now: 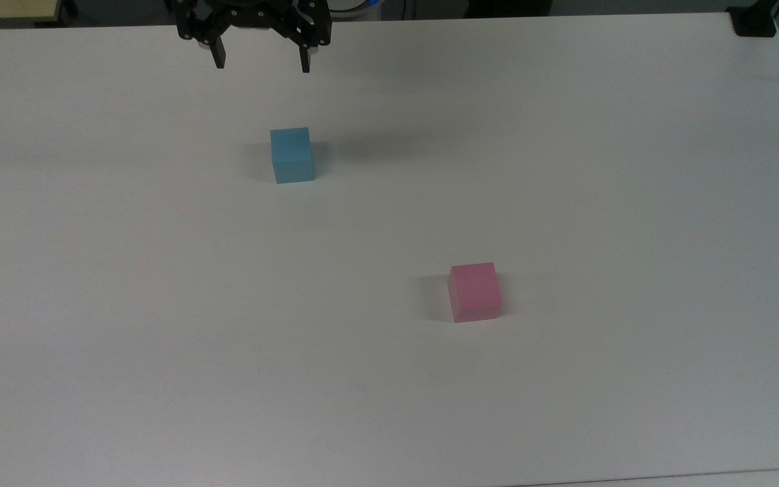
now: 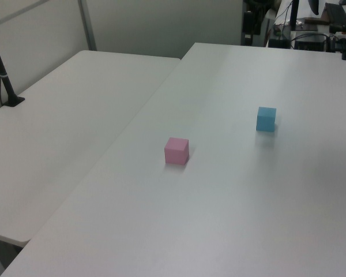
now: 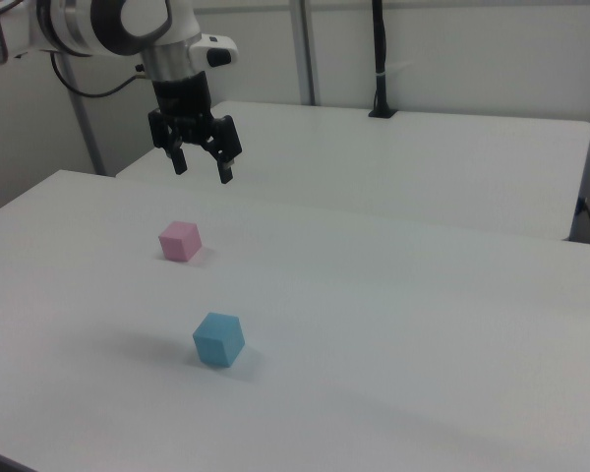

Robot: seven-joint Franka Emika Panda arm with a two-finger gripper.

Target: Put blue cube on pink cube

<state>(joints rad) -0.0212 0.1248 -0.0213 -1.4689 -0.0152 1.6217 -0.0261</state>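
I have the white table (image 1: 565, 135) filling most of my screens, with a second white table (image 2: 63, 127) butted against it along one long edge; in the left view that neighbour lies on the left view's left, in the right view it lies behind. A black post (image 3: 379, 59) stands clamped on that second table, with a cable tied to it. I can read no brand, label or writing on the tables, the arm or the cubes, and I see no container on either table.

The white arm (image 3: 108, 25) comes in from the right view's upper left. Its black gripper (image 3: 203, 169) hangs in the air above the table, fingers pointing down and spread wide with nothing between them. In the top view the gripper (image 1: 262, 62) sits at the upper edge of the picture, beyond the blue cube.

The blue cube (image 1: 291, 155) rests flat on the table, alone, below the gripper in the top view and well apart from it. The pink cube (image 1: 475, 291) also rests on the table, well apart from the blue one, toward the top view's lower right. Both have plain matte faces.
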